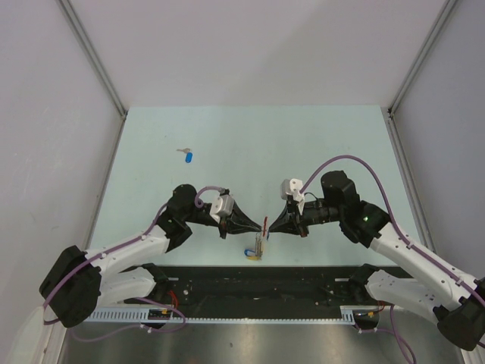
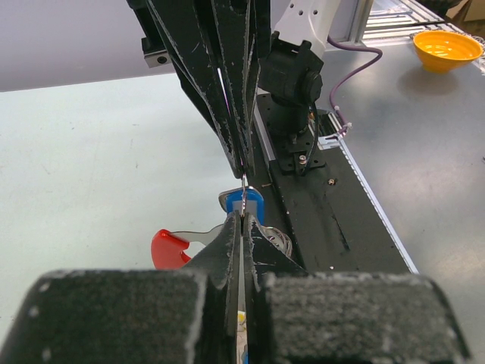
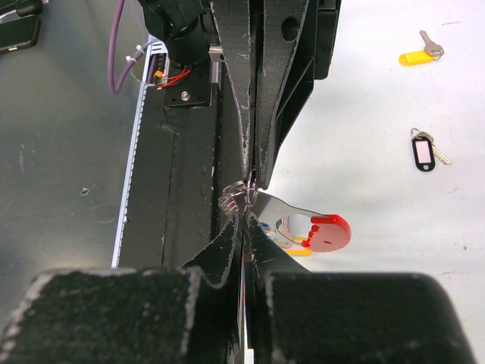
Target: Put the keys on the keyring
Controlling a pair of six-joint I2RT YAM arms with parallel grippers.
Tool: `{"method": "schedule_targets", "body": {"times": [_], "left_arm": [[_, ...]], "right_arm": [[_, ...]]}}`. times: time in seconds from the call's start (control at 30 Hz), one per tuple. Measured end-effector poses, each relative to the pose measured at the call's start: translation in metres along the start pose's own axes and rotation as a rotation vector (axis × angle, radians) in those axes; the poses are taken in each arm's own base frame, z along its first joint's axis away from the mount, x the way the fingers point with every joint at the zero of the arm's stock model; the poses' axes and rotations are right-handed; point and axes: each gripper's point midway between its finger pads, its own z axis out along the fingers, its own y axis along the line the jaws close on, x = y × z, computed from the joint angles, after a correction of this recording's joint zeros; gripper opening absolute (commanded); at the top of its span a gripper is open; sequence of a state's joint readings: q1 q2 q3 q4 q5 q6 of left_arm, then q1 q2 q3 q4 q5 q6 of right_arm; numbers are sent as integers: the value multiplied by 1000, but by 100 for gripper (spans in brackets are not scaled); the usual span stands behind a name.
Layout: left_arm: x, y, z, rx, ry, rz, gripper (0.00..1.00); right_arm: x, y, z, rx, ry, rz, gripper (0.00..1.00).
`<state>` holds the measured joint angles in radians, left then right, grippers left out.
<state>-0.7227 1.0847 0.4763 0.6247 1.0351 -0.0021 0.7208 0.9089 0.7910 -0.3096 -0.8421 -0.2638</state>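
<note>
Pale table (image 1: 303, 144) — one keyring (image 1: 264, 226), loose keys (image 1: 188, 156) — well apart.

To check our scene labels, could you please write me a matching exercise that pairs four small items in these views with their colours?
Things:
1. plastic arc of the keyring
2. head of the lone key on the table in the top view
3. rim of the oval tag
4. tag of the farther key at the top of the right wrist view

Colours:
a. black
b. yellow
c. red
d. blue

Pairs: 1-c; 2-d; 3-a; 4-b
</note>
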Motion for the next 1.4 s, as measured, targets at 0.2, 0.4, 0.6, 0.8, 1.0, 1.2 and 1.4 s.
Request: {"method": "schedule_targets", "body": {"times": [0.2, 0.4, 0.6, 0.8, 1.0, 1.2, 1.4], "left_arm": [[-1, 0, 0, 0, 0, 0, 0], [-1, 0, 1, 0, 1, -1, 0], [0, -1, 2, 3, 2, -4, 0], [3, -1, 3, -12, 13, -17, 0], [5, -1, 4, -42, 29, -23, 0], [4, 4, 3, -98, 34, -28, 0], [-4, 8, 2, -146, 16, -31, 0]], "right_arm": [[1, 0, 0, -1, 2, 3, 0], [2, -1, 1, -1, 5, 6, 0], [2, 0, 1, -4, 6, 6, 0], [3, -1, 2, 10, 15, 8, 0], [5, -1, 4, 26, 25, 6, 0], [4, -2, 4, 52, 28, -7, 0], [4, -1, 7, 63, 35, -16, 0]]}}
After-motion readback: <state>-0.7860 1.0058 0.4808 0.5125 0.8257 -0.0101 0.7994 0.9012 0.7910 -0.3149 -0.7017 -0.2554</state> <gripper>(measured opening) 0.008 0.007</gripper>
